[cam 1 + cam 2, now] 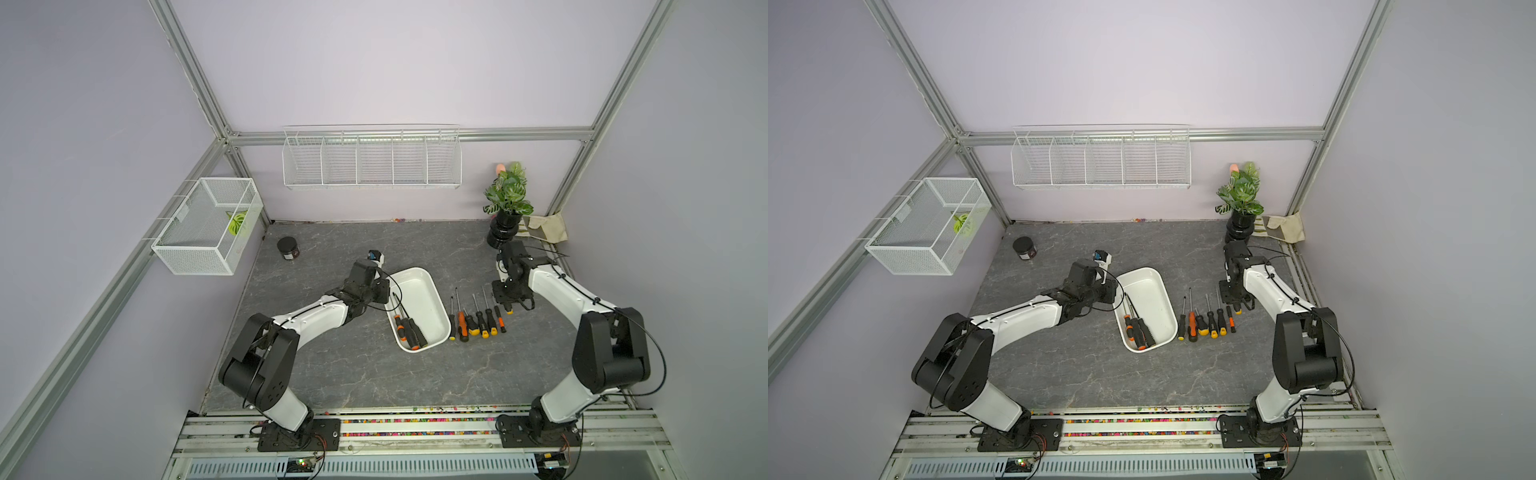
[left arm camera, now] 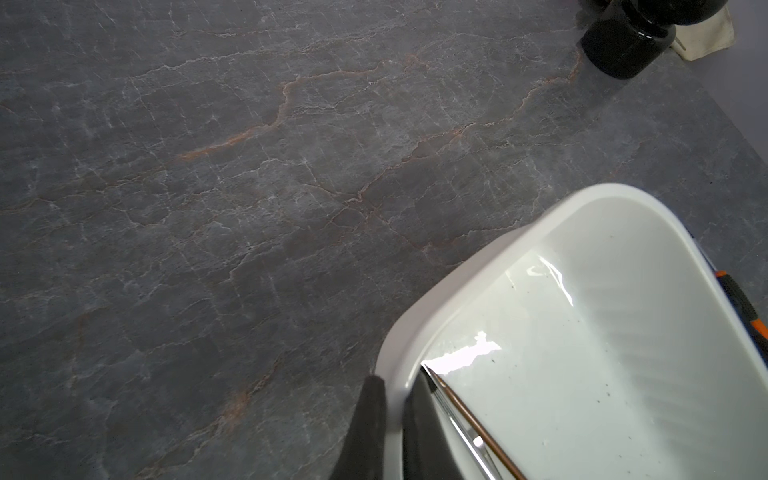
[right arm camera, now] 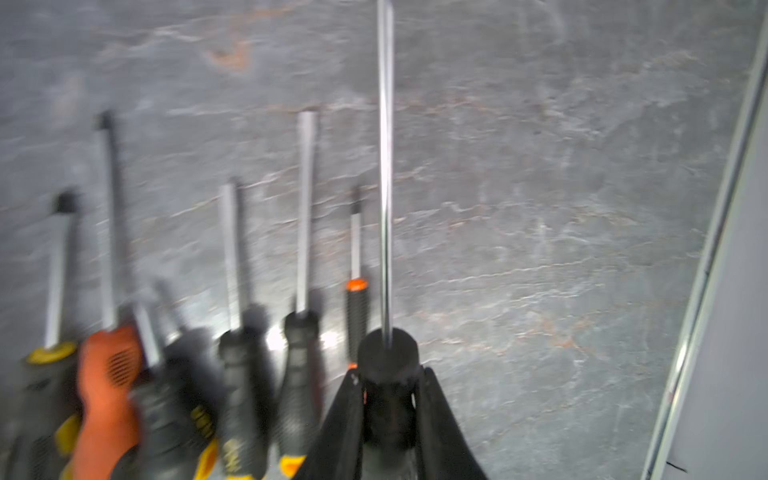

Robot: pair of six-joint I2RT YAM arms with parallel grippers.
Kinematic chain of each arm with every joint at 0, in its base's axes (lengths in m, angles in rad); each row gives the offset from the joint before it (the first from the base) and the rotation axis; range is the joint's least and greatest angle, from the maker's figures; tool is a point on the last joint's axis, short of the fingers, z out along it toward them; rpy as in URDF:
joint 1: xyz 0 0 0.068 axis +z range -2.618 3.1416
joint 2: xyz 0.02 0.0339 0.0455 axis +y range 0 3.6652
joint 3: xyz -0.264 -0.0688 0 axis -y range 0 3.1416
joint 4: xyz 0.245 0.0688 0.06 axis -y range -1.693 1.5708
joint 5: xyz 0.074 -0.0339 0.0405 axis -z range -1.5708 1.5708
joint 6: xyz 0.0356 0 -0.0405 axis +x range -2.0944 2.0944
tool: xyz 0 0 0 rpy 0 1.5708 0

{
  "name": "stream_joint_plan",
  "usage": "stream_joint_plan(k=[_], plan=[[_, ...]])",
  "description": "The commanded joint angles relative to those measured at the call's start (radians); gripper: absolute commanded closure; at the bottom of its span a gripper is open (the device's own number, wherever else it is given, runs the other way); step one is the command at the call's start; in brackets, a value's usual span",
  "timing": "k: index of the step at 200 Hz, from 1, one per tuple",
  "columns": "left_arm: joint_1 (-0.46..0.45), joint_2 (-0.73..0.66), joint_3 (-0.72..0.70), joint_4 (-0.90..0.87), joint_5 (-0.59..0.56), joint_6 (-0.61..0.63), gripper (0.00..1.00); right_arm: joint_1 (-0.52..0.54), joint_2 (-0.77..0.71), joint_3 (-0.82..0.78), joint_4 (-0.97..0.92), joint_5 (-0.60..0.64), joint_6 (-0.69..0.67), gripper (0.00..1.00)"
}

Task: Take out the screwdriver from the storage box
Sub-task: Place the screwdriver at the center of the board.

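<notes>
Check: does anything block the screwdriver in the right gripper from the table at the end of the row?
Nothing visible does. The right gripper is shut on the screwdriver beside the row's last screwdriver; bare table lies beyond it.

Robotics lab test cell. Evidence: aluminium-profile frame [image 1: 523,134] around plain lilac panels [image 1: 395,62]; left arm [image 1: 316,318] and right arm [image 1: 557,291] bolted to a slotted rail [image 1: 415,432]; stone-look tabletop [image 1: 353,374]; wire rack [image 1: 372,166] wall-mounted well beyond the left gripper [image 2: 399,376].

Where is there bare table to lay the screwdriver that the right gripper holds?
Free: the strip between the held screwdriver and the side rail; the wide stretch of table between the storage box and the arms' mounting rail. Crowded: the row of screwdrivers beside the box.
</notes>
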Motion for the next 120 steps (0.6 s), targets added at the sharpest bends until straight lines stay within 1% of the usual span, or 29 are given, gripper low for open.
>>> stream_joint_plan(k=[1, 27, 61, 120], plan=[[0.001, -0.012, 0.006, 0.031, 0.002, 0.02, 1.0, -0.036, 0.043, 0.012, -0.021, 0.021, -0.015, 1.0], [0.001, -0.002, 0.009, 0.039, 0.017, 0.017, 1.0, -0.057, 0.072, 0.014, -0.027, 0.002, -0.019, 1.0], [0.0, 0.017, 0.012, 0.062, 0.041, 0.004, 1.0, -0.057, 0.091, 0.007, -0.035, -0.014, -0.019, 1.0], [0.001, -0.008, 0.002, 0.06, 0.039, 0.005, 1.0, -0.058, 0.14, 0.004, -0.047, -0.033, -0.021, 1.0]])
